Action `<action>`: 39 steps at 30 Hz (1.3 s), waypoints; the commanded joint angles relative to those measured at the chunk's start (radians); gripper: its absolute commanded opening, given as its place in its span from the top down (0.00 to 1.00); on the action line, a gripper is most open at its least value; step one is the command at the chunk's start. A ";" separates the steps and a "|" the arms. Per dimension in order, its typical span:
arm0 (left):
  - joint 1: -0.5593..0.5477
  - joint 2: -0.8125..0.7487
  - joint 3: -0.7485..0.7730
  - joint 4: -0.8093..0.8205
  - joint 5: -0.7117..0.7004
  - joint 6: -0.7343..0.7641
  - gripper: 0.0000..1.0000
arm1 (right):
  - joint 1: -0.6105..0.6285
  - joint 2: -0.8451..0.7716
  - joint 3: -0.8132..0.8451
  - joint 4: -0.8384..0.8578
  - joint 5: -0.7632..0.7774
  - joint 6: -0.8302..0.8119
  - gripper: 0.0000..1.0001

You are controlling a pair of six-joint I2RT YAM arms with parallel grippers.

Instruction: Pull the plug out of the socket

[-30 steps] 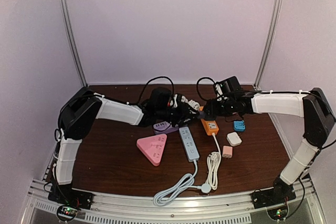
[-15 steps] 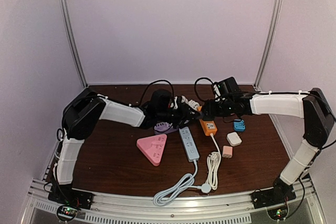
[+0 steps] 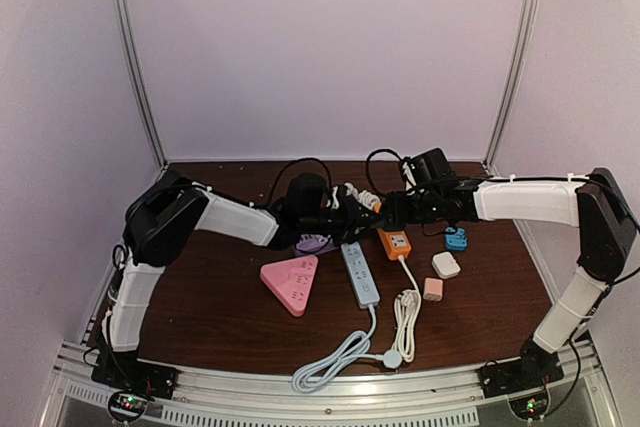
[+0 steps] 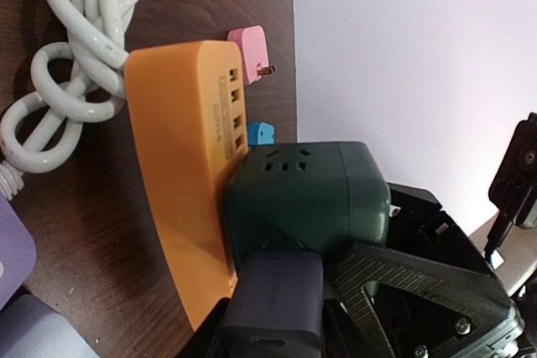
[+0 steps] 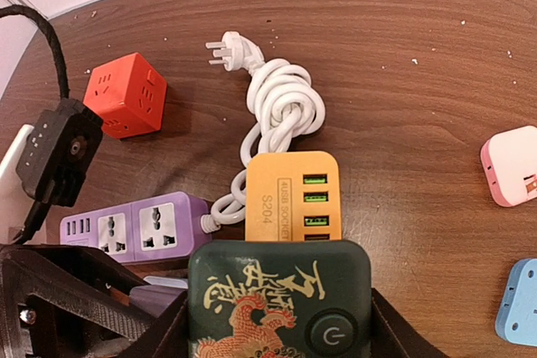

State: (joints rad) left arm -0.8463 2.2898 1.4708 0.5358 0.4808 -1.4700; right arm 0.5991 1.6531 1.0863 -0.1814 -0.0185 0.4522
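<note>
A dark green cube socket (image 5: 277, 299) with a gold dragon print and a power button sits between my right gripper's (image 5: 277, 329) fingers, which are shut on it. In the left wrist view the cube (image 4: 306, 194) has a dark blue plug (image 4: 273, 299) seated in its near face. My left gripper (image 4: 273, 329) is closing on that plug. In the top view both grippers meet at the table's middle back, the left (image 3: 350, 215) and the right (image 3: 388, 212), with the cube (image 3: 370, 215) between them.
An orange USB strip (image 5: 289, 199) lies just under and beyond the cube, with its coiled white cable (image 5: 281, 115). Around it are a purple strip (image 5: 134, 225), a red cube (image 5: 126, 95), pink (image 3: 292, 281) and grey-blue (image 3: 360, 273) strips, and small pink, white and blue adapters (image 3: 445, 265).
My right gripper with the green cube has shifted slightly left, and the left arm's elbow has come right. The right hold is unchanged and the left gripper has closed further, with the plug still in the cube.
</note>
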 commanded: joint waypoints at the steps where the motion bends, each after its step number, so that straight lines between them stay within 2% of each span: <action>1: -0.002 0.019 -0.019 0.084 0.014 -0.031 0.68 | 0.022 -0.032 0.004 0.031 0.013 -0.005 0.58; 6: -0.002 0.020 -0.040 0.143 0.016 -0.063 0.84 | 0.023 -0.032 -0.002 0.029 0.063 -0.014 0.58; 13: 0.002 0.000 -0.079 0.173 0.012 -0.073 0.95 | 0.020 -0.018 -0.023 0.033 0.131 -0.030 0.59; 18: 0.014 -0.028 -0.135 0.188 0.003 -0.068 0.98 | 0.005 -0.022 -0.043 0.042 0.146 -0.040 0.59; 39: 0.026 -0.096 -0.230 0.191 -0.006 -0.050 0.99 | -0.033 -0.037 -0.077 0.064 0.143 -0.057 0.61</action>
State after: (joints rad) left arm -0.8433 2.2494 1.2900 0.7521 0.4591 -1.5467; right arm 0.6224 1.6474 1.0336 -0.0967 -0.0200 0.4141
